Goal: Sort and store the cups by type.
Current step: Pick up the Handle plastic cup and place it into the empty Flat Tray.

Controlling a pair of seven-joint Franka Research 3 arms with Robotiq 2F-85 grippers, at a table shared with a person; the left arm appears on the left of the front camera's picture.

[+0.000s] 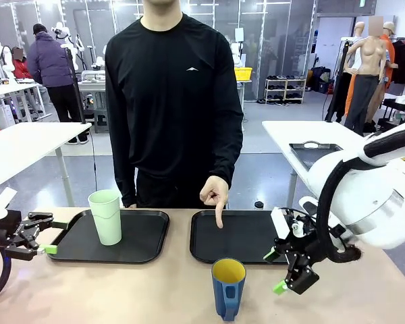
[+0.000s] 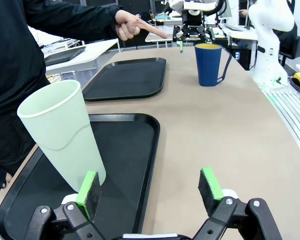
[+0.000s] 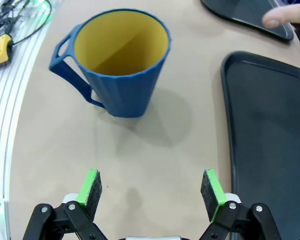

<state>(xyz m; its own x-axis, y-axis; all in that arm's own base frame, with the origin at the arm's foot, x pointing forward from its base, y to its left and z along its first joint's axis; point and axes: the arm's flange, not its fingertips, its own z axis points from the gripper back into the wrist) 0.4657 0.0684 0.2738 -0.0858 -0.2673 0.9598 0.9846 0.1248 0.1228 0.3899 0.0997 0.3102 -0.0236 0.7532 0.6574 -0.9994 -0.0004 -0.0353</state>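
While both grippers gape empty, right gripper [image 3: 151,192] could tip blue mug [image 3: 119,62] at 12 o'clock w/ off-centre grab

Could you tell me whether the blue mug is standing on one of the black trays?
No, the blue mug stands on the bare table, in front of the right tray.

Front view: blue mug [image 1: 228,289] base just inside the 6 o'clock edge. Left arm mostly out of picture at 9 o'clock; left pincer [image 1: 48,241] partly overlaps the left tray [image 1: 143,237] rim. Right wrist view: person's fingertip [image 3: 285,15] blurred, cut off at 1 o'clock; right tray [image 3: 270,135] runs off at 3 o'clock. Left wrist view: green cup [image 2: 65,135] base hidden behind the pincer's pad [image 2: 88,187]; far pincer [image 2: 181,46] too small to tell details.
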